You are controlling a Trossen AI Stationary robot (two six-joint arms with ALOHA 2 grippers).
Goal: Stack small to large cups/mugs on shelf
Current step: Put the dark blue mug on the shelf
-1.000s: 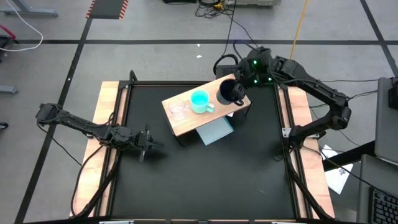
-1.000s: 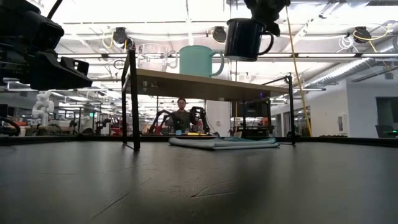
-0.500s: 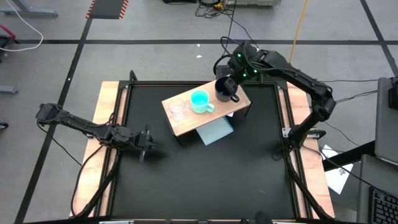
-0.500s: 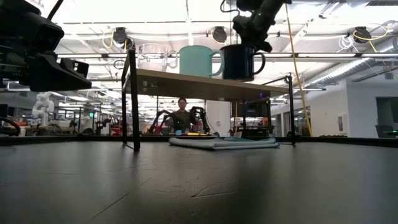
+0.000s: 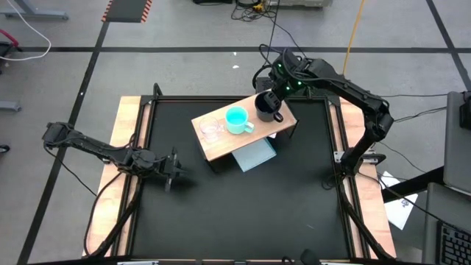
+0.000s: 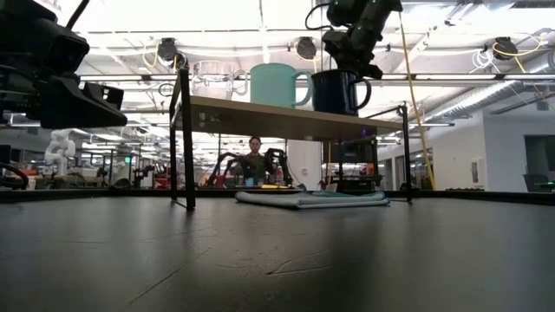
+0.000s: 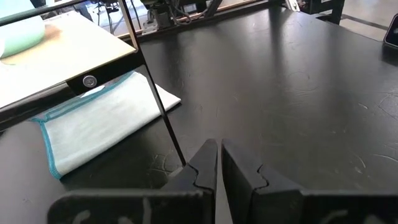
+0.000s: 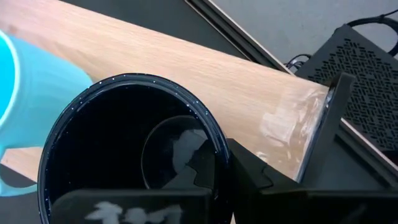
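The wooden shelf [image 5: 221, 145] carries a row: the clear glass cup [image 5: 211, 129], the turquoise mug [image 5: 237, 119] and the black mug [image 5: 264, 108]. In the low view the black mug [image 6: 336, 92] stands upright beside the turquoise mug [image 6: 276, 85], with its base on the board [image 6: 260, 117] and its handle [image 6: 368, 90] away from the turquoise mug. My right gripper [image 5: 275, 97] is above the black mug, shut on its rim. My left gripper [image 5: 174, 170] is shut and empty, low over the table's left side. My right gripper holds the black mug by its rim wall [image 8: 219, 149], on the side away from the turquoise mug. One finger is inside the mug and the other finger [image 8: 249, 177] outside. The fingers come from above, pointing down. The mug is upright, its base on the shelf board [image 8: 249, 87].
A pale blue-grey cloth [image 5: 256, 155] lies on the table under the shelf, also in the left wrist view [image 7: 93, 124]. The shelf's dark legs [image 6: 185, 147] stand on the black table. A person [image 6: 253, 160] sits far behind the table.
My right gripper has moved down and a little toward the turquoise mug, carrying the black mug. The mug was lifted clear above the shelf's right end and now stands on the board next to the turquoise mug.
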